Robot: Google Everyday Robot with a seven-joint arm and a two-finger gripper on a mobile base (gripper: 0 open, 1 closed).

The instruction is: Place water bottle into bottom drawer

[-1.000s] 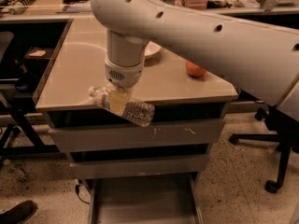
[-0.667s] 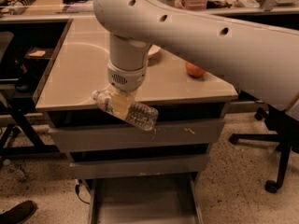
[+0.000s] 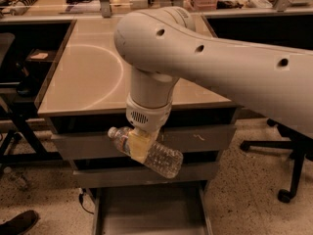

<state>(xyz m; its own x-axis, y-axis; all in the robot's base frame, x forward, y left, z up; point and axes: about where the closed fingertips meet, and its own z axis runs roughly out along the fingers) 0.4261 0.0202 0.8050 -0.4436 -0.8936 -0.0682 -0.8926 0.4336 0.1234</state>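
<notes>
Camera view, centre frame: your gripper (image 3: pixel 139 150), fingers (image 3: pixel 135 145) clamped on water bottle (image 3: pixel 164 159), hangs above open bottom drawer (image 3: pixel 146 215). Pickup done; lowering and release remain.

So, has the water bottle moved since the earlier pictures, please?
Yes. Held in the gripper, the water bottle has dropped from level with the tabletop edge to before the drawer fronts, above the open bottom drawer.
</notes>
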